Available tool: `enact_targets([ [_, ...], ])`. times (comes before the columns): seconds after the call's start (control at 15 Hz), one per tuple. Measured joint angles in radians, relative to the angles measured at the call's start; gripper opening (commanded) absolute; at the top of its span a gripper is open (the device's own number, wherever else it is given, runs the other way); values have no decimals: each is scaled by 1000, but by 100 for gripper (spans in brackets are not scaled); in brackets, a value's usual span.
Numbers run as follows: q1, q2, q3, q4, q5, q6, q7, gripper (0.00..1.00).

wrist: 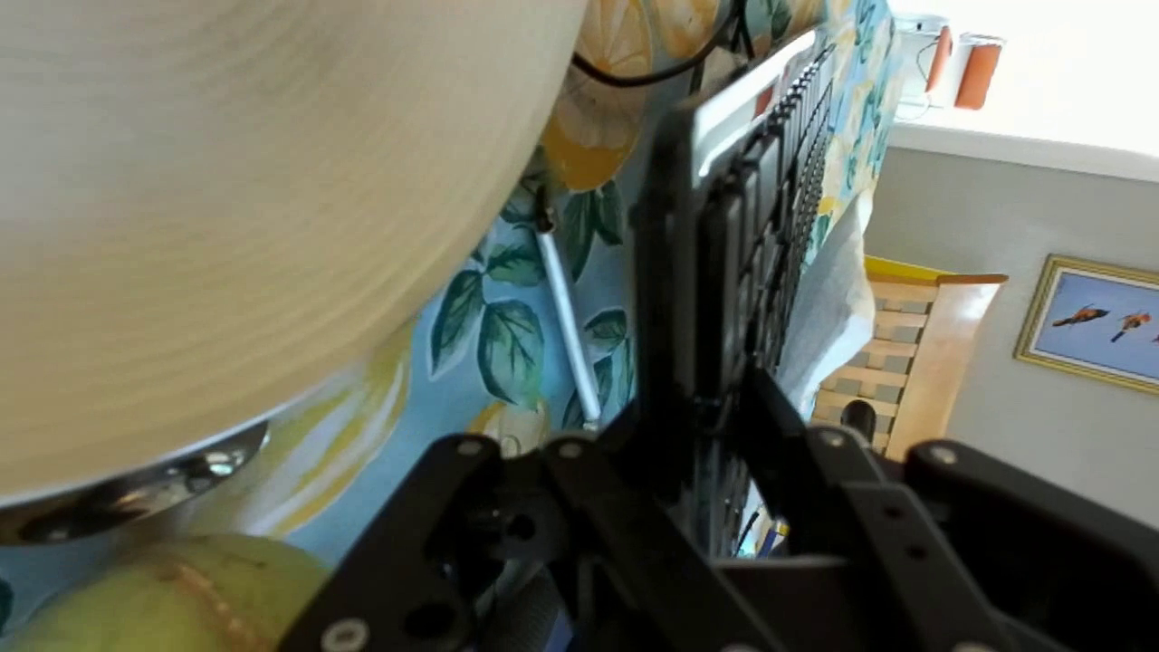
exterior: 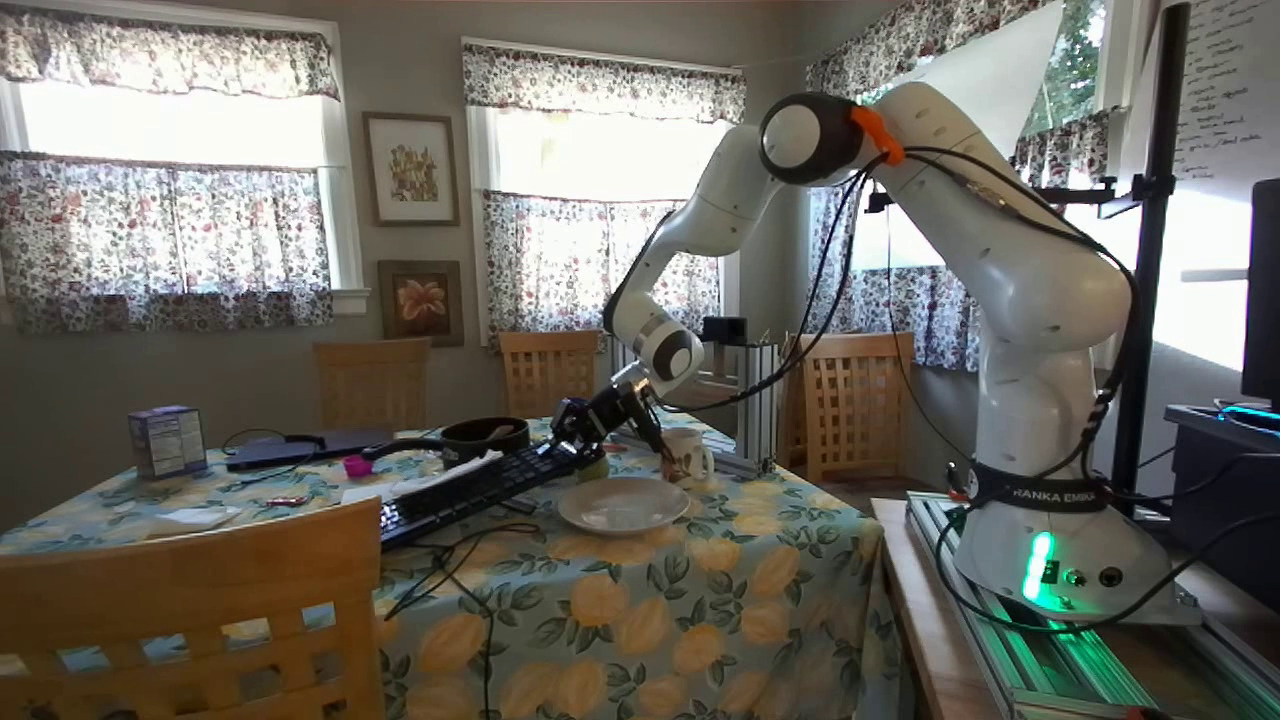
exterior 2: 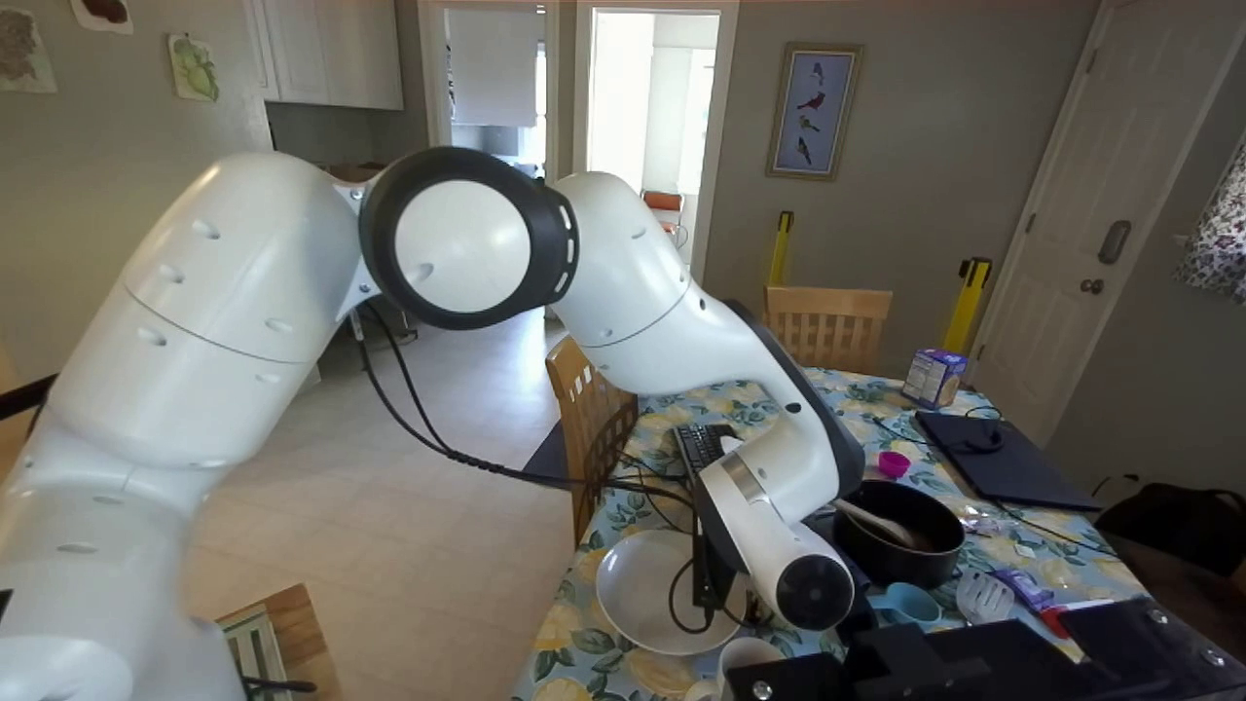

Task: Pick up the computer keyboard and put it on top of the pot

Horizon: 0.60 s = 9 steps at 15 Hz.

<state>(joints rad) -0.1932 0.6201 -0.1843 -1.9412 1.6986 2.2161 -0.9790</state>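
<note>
In an exterior view: gripper (exterior: 574, 440), clamped on one end of the keyboard (exterior: 485, 490). Keyboard: black, long axis running from the gripper leftward and toward the viewer; far end passing behind a chair (exterior: 200, 565), contact with the cloth (exterior: 690, 620) there not to be told. Pot (exterior: 475, 452): black, left of the gripper, near, on the far side of the keyboard.

In an exterior view: arm (exterior 2: 633, 277), hiding the fingers. Keyboard: free part showing past the arm, leading away from the gripper. Pot: right of the arm's end, off to the side of the keyboard's axis, a spoon (exterior 2: 876, 521) in it. Plate (exterior 2: 638, 589): left of the arm's end.

In the wrist view: fingers (wrist: 777, 412), pressed one to each face of the keyboard; its length straight out ahead of them. Plate left of the fingers; pear (wrist: 199, 589) lower left. Pot: not made out.

Governing relation, judged: pot crosswise to the axis. Carry calls for lift above the rim, then sideways travel, ending with the pot ahead of the gripper, under mid-length. Free end liable to sag; spoon may prevent flat seating.
</note>
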Motion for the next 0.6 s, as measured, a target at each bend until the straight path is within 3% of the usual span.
enact_targets([
  [0.4,0,-68,-3,-54,-46,-43,4,23],
  [0.6,0,-111,-3,-86,-76,-64,5,7],
])
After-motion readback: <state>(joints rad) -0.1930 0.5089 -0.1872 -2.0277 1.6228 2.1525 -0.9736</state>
